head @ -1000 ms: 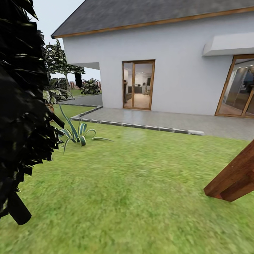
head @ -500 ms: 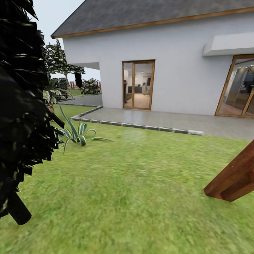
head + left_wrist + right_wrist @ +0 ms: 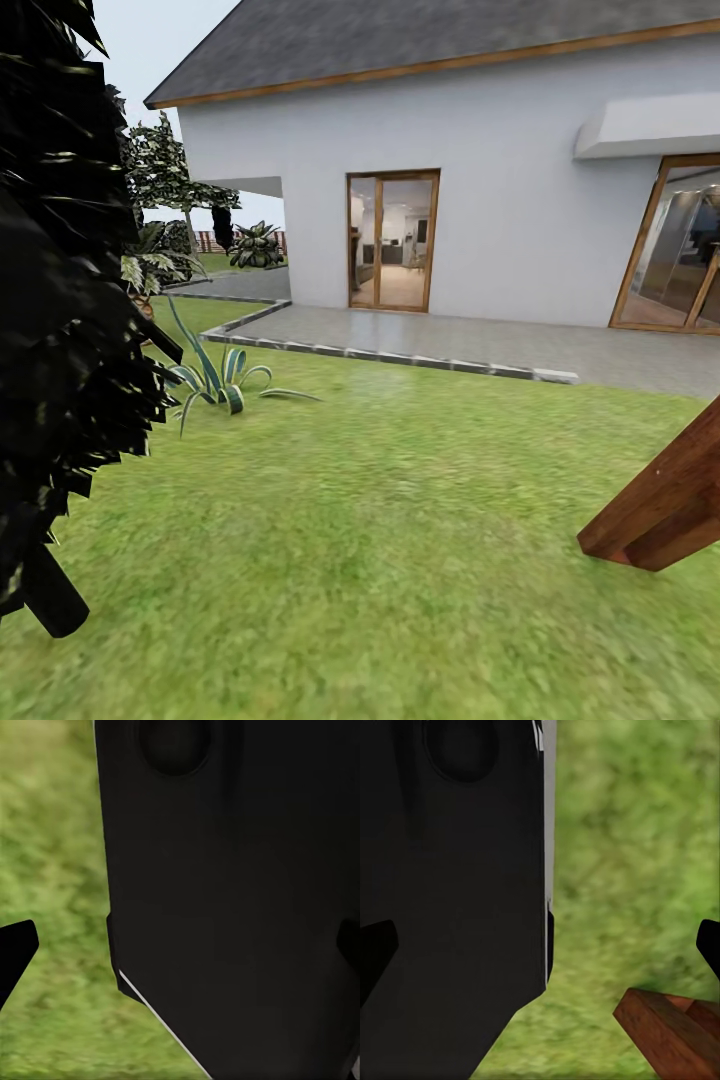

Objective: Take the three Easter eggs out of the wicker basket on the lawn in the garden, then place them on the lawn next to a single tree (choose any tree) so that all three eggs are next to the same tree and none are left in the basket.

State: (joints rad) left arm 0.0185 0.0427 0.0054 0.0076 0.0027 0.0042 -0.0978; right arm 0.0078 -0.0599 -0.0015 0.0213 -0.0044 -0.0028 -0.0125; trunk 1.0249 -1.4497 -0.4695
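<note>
The lawn (image 3: 380, 540) spreads bright green across the head view, up to a paved terrace. The Easter eggs and the wicker basket are out of view. A tree (image 3: 160, 165) with pale-flecked dark green foliage stands far off at the back left, beside the house corner. In the left wrist view my left gripper (image 3: 180, 952) is open, its dark fingertips (image 3: 15, 952) wide apart over grass, with a black part of my own body in front. My right gripper (image 3: 540, 952) is likewise open, holding nothing, above grass.
A near-black-leaved tree (image 3: 60, 300) with a thin dark trunk crowds the left edge. A slanted brown wooden beam (image 3: 665, 500) (image 3: 675, 1031) meets the grass at the right. A spiky striped plant (image 3: 215, 375) grows ahead left. The white house (image 3: 480, 200) and grey terrace (image 3: 480, 345) lie beyond.
</note>
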